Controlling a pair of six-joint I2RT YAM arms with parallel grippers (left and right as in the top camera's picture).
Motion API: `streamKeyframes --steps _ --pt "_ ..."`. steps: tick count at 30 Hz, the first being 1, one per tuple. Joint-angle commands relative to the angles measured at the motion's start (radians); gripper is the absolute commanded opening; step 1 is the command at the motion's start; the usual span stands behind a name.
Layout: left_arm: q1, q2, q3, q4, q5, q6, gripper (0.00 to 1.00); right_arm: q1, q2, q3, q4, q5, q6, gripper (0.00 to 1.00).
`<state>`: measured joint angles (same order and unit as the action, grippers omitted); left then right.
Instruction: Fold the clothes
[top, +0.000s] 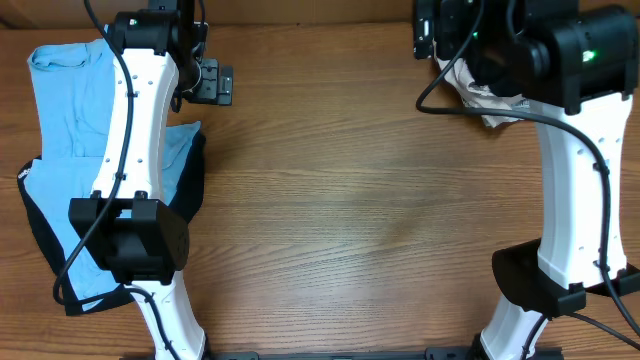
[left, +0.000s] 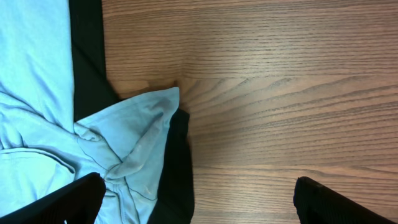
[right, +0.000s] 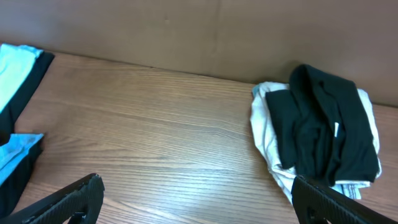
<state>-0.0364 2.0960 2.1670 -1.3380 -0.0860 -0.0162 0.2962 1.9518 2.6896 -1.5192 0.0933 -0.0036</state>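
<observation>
Right wrist shows crumpled black shirt (right: 323, 134) on white cloth (right: 259, 124).

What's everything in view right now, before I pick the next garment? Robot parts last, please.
light-blue fabric: shirt count unclear, light blue, table's left side, partly under the left arm
black fabric: count unclear, black, beneath the light-blue fabric, edges showing
black garment: one, black with a small white label, crumpled at far right, on top of the white garment
white garment: one, off-white, under the black garment
table: one, brown wood grain, under everything
back panel: one, brown, behind the table
left arm: one, white and black, over the left pile
right arm: one, white and black, right side
left gripper: one, black, open, empty
right gripper: one, black, open, empty
</observation>
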Motion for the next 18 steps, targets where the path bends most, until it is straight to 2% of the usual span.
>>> streamKeyframes --steps 1,5,9,14,18 --pt "0.011 0.014 0.012 0.001 0.009 0.009 1.00 0.047 -0.016 0.000 0.031 0.055 -0.015 1.00" --pt "0.011 0.014 0.012 0.001 0.009 0.009 1.00 0.068 -0.036 -0.037 0.123 0.043 -0.013 1.00" --pt "0.011 0.014 0.012 0.001 0.009 0.009 1.00 0.074 -0.099 -0.156 0.248 0.035 0.008 1.00" --pt "0.011 0.013 0.012 0.001 0.009 0.009 1.00 0.075 -0.245 -0.399 0.411 0.028 0.008 1.00" --pt "0.011 0.014 0.012 0.001 0.009 0.009 1.00 0.074 -0.407 -0.675 0.585 0.029 0.008 1.00"
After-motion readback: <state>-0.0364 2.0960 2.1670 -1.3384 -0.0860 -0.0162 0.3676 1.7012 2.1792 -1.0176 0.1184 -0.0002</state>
